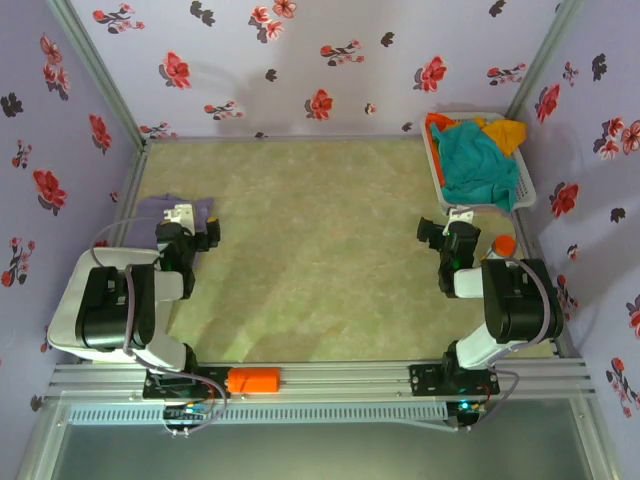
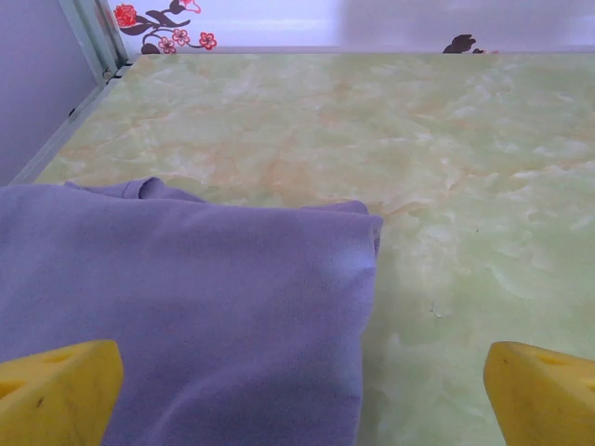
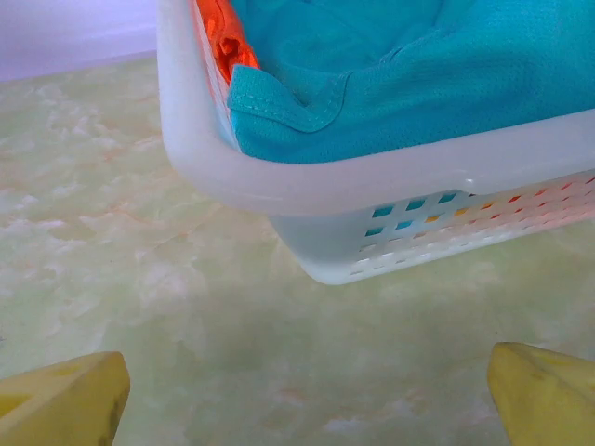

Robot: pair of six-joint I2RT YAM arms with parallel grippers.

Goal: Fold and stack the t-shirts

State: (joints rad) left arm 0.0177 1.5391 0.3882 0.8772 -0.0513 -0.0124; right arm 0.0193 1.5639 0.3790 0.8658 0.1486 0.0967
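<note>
A folded pale lavender t-shirt lies flat at the left edge of the table. My left gripper hovers open just above its near right part, yellow fingertips spread wide, holding nothing. A teal t-shirt is bunched in the white basket at the back right, with orange-yellow shirts beside and under it. My right gripper stands open over bare table, just short of the basket's near corner.
A small orange-capped bottle stands by the right arm. An orange block sits on the front rail. Flowered walls enclose the table on three sides. The marbled green tabletop lies open between the arms.
</note>
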